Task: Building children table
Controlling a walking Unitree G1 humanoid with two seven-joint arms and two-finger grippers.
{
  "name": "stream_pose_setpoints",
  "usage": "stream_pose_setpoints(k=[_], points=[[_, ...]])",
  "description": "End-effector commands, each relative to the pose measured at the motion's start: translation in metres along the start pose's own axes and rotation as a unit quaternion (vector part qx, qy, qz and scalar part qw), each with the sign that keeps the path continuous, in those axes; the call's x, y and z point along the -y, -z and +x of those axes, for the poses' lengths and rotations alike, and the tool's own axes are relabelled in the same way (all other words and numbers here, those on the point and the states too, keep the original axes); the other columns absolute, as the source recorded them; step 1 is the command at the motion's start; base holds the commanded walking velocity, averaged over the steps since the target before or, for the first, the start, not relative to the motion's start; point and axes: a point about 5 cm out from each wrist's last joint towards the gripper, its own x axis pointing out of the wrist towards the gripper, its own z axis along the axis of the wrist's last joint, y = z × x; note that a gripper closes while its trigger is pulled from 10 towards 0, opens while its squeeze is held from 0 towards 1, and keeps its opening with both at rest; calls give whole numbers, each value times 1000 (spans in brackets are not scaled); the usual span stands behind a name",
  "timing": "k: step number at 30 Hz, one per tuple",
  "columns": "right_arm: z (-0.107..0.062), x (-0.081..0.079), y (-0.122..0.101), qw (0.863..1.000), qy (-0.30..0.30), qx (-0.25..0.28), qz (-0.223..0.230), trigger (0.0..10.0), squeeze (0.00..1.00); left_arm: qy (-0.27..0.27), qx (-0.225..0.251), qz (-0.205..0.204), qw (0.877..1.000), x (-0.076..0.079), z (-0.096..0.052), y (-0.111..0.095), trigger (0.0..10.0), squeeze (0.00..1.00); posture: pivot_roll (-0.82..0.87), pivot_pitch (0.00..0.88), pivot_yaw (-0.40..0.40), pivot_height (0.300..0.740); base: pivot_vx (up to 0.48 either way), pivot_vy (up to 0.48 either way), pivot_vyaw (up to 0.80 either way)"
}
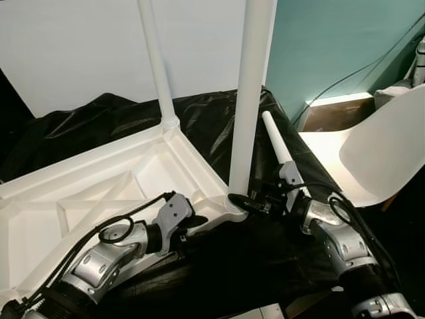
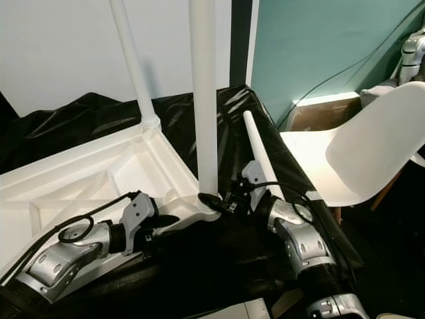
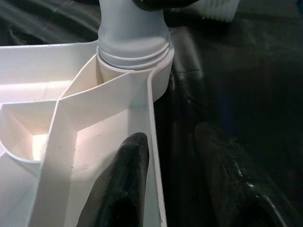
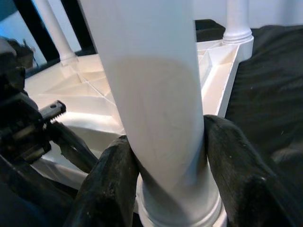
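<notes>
The white table top (image 1: 99, 193) lies upside down on a black sheet. Three white legs stand upright in its corner sockets: two far legs (image 1: 156, 66) and a near leg (image 1: 251, 100). My right gripper (image 1: 251, 203) is shut on the near leg (image 4: 151, 94) just above its socket, with a finger (image 4: 109, 189) pressed on each side. My left gripper (image 3: 171, 135) is open astride the table top's rim (image 3: 155, 142) close to that corner socket (image 3: 135, 52), one finger inside the rim and one outside. A fourth leg (image 1: 275, 139) lies loose on the sheet.
A white chair (image 1: 378, 153) stands close on the right, beside my right arm. A green wall with a hanging cable (image 1: 345, 76) is behind it. A white panel (image 1: 80, 46) rises behind the table top. The black sheet (image 1: 252, 266) covers the near ground.
</notes>
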Motion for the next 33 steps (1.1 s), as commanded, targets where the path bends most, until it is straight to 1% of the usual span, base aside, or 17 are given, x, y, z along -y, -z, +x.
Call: stream_pose_setpoints(k=[1,3,7,16,17,18,20,21,22,23,25,28,29,30,31,32,33], points=[[10,-19,-1,997,-46,20,55,0,0,18,-6,-17,1000,5,3,7,10000,0,29,0,25,740,0,0,0],[6,-24,-7,995,-58,31,79,0,0,19,-5,-17,1000,4,3,6,10000,0,25,0,27,740,0,0,0],[0,-27,-14,993,-70,37,93,0,0,20,-6,-16,1000,4,3,6,10000,0,25,0,27,740,0,0,0],[-4,-30,-21,992,-82,39,92,0,0,18,-9,-8,1000,1,6,6,10000,0,12,0,26,740,0,0,0],[-4,-27,-22,993,-74,34,83,1922,0,15,-15,-7,1000,1,6,8,10000,0,12,0,25,740,0,0,0],[-5,-25,-24,995,-66,29,74,10000,0,13,-26,-6,1000,0,6,12,10000,0,12,0,24,740,0,0,0],[-5,-23,-25,996,-62,25,67,10000,0,11,-34,-6,999,0,6,14,10000,0,12,0,24,740,0,0,0],[-5,-20,-28,996,-56,20,61,10000,0,12,-45,-5,999,1,6,17,7059,0,13,0,20,740,0,0,0],[-5,-20,-28,996,-56,20,61,10000,0,12,-45,-5,999,1,6,17,7059,0,13,0,20,740,0,0,0],[-5,-18,-31,997,-53,16,50,10000,0,16,-54,-6,998,2,6,21,0,0,13,0,17,740,0,0,0],[-5,-18,-31,997,-53,16,50,10000,0,16,-54,-6,998,2,6,21,0,0,13,0,17,740,0,0,0],[-3,-10,-38,999,-32,14,21,10000,0,35,-59,-14,998,7,7,23,0,0,16,0,7,740,0,0,0],[-2,-9,-39,999,-27,16,16,10000,592,39,-59,-16,997,8,7,23,0,0,16,0,7,740,0,0,0],[-2,-9,-39,999,-27,16,16,10000,592,39,-59,-16,997,8,7,23,0,0,16,0,7,740,0,0,0],[-1,-10,-39,999,-25,20,17,10000,1000,41,-59,-16,997,9,7,24,0,0,17,0,6,740,0,0,0],[-1,-10,-39,999,-25,20,17,10000,1000,41,-59,-16,997,9,7,24,0,0,17,0,6,740,0,0,0],[0,-11,-40,999,-26,19,8,10000,1000,44,-59,-17,997,10,7,24,0,0,16,0,7,740,0,0,0]])
